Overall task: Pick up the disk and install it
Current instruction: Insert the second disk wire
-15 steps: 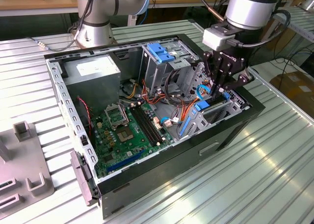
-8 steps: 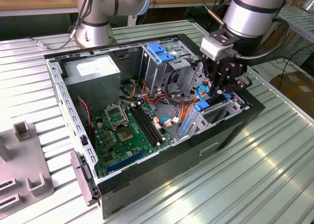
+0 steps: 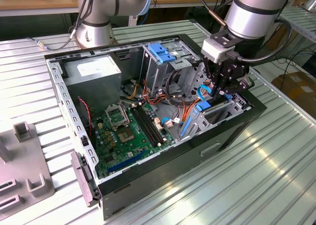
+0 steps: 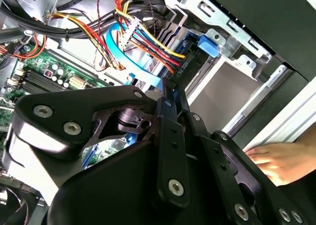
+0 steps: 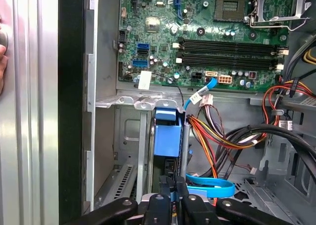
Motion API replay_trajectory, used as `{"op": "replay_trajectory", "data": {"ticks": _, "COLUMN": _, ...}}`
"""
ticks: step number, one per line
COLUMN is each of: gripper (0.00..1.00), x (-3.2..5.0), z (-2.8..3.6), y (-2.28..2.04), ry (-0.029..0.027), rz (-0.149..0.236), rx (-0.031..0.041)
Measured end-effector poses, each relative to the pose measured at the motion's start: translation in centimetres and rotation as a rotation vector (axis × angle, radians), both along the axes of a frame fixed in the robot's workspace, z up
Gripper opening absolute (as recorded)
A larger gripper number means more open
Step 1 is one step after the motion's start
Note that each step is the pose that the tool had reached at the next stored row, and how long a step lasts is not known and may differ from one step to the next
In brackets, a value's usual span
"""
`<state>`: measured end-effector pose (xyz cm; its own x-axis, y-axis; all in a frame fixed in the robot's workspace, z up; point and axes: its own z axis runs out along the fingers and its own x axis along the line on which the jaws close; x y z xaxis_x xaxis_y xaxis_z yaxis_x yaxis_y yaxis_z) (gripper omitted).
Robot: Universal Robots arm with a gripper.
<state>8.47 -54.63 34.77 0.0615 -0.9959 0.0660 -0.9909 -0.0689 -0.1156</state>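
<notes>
My gripper (image 3: 220, 92), right of centre in the exterior view, pinches the disk (image 5: 168, 136) on edge; upright, I judge, to slide into the case (image 3: 148, 173) bay.

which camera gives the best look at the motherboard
The first wrist view: the motherboard lies face-on there, sockets and slots plain. The exterior view shows it whole but at a slant; the second wrist view shows a corner behind cables.

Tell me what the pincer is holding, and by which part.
The pincer is shut on the disk, gripping its upper edge between the blue rails, with the disk standing on edge in the case's bay.
</notes>
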Motion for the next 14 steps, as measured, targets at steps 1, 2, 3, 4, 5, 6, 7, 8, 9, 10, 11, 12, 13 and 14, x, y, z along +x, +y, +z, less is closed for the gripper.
{"op": "replay_trajectory", "data": {"ticks": 1, "gripper": 0.16, "x": 0.0, "z": 0.0, "y": 0.0, "ry": 0.0, "rz": 0.0, "rx": 0.0005}}
{"op": "replay_trajectory", "data": {"ticks": 2, "gripper": 0.16, "x": 0.0, "z": 0.0, "y": 0.01, "ry": 0.0, "rz": 0.0, "rx": 0.0013}}
{"op": "replay_trajectory", "data": {"ticks": 3, "gripper": 0.16, "x": 0.0, "z": -0.01, "y": 0.01, "ry": 0.0, "rz": 0.0, "rx": 0.0021}}
{"op": "replay_trajectory", "data": {"ticks": 4, "gripper": 0.16, "x": 0.0, "z": -0.03, "y": 0.01, "ry": 0.0, "rz": 0.0, "rx": 0.0028}}
{"op": "replay_trajectory", "data": {"ticks": 5, "gripper": 0.16, "x": 0.0, "z": -0.06, "y": 0.01, "ry": 0.0, "rz": 0.0, "rx": 0.004}}
{"op": "replay_trajectory", "data": {"ticks": 6, "gripper": 0.16, "x": 0.0, "z": -0.09, "y": 0.01, "ry": 0.0, "rz": 0.0, "rx": 0.0052}}
{"op": "replay_trajectory", "data": {"ticks": 7, "gripper": 0.16, "x": 0.0, "z": -0.11, "y": 0.01, "ry": 0.0, "rz": 0.0, "rx": 0.0063}}
{"op": "replay_trajectory", "data": {"ticks": 8, "gripper": 0.16, "x": 0.0, "z": -0.15, "y": 0.01, "ry": 0.0, "rz": 0.0, "rx": 0.0081}}
{"op": "replay_trajectory", "data": {"ticks": 9, "gripper": 0.16, "x": 0.0, "z": -0.18, "y": 0.0, "ry": 0.0, "rz": 0.0, "rx": 0.0121}}
{"op": "replay_trajectory", "data": {"ticks": 10, "gripper": 0.16, "x": 0.0, "z": -0.24, "y": 0.01, "ry": 0.0, "rz": 0.0, "rx": 0.016}}
{"op": "replay_trajectory", "data": {"ticks": 11, "gripper": 0.16, "x": 0.0, "z": -0.29, "y": 0.01, "ry": 0.0, "rz": 0.0, "rx": 0.0184}}
{"op": "replay_trajectory", "data": {"ticks": 12, "gripper": 0.16, "x": 0.0, "z": -0.32, "y": 0.01, "ry": 0.0, "rz": 0.0, "rx": 0.0198}}
{"op": "replay_trajectory", "data": {"ticks": 13, "gripper": 0.16, "x": 0.0, "z": -0.35, "y": 0.01, "ry": 0.0, "rz": 0.0, "rx": 0.0211}}
{"op": "replay_trajectory", "data": {"ticks": 14, "gripper": 0.16, "x": 0.0, "z": -0.38, "y": 0.01, "ry": 0.0, "rz": 0.0, "rx": 0.0215}}
